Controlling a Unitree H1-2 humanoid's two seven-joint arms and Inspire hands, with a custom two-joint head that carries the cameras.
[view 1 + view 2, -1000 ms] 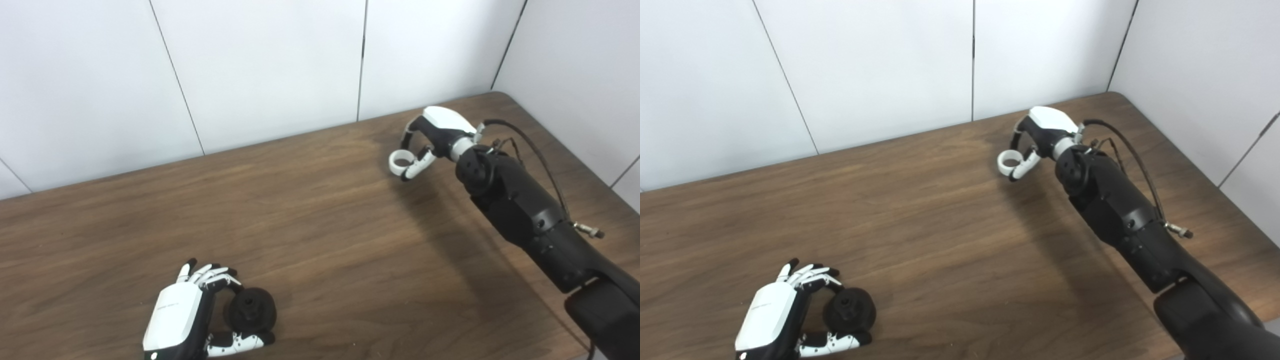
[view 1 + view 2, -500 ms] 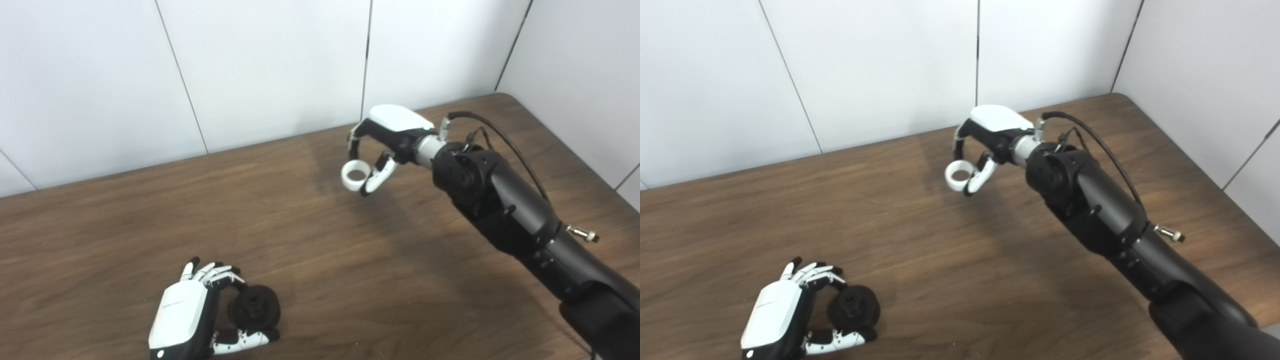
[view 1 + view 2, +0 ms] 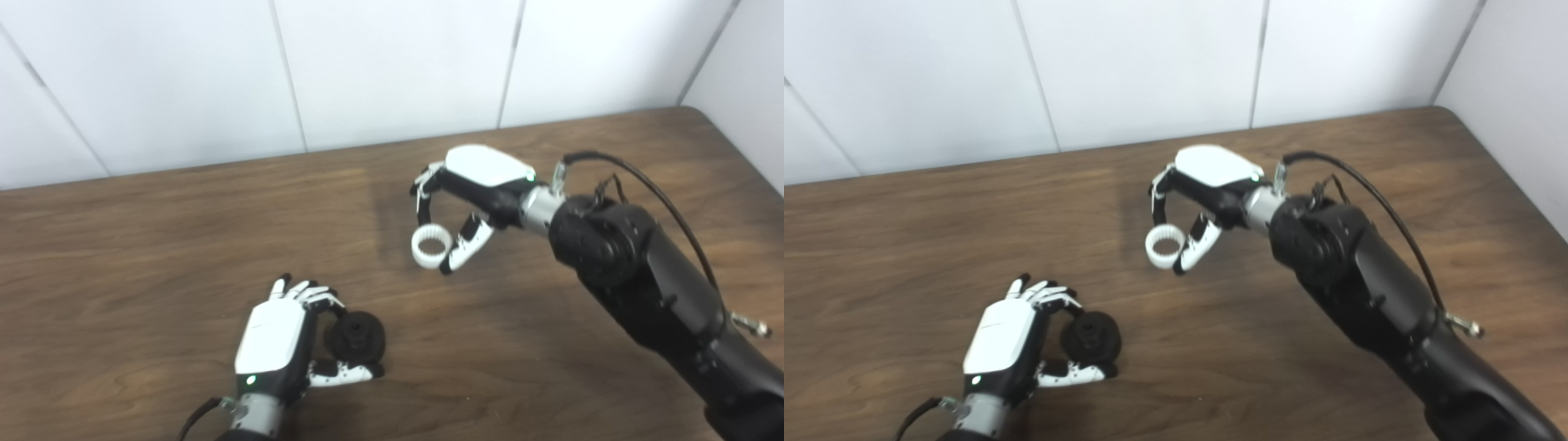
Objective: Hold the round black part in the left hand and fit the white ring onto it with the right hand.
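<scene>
**One black part, one white ring, both in hand**

Nearest: left hand [image 3: 275, 340] low over the wood table [image 3: 153, 245], fingers and thumb curled round the single round black part [image 3: 357, 336], gripping it at its rim. Farther back, to the right, the right hand [image 3: 471, 196] is up off the table, fingers narrow, pinching the only white ring [image 3: 431, 245] betw. fingertip and thumb. Ring and black part well apart, ring's opening facing up

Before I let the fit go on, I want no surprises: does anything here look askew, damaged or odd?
Nothing stands out. The left hand grips the round black part low over the table; the right hand carries the white ring, apparently intact.
</scene>
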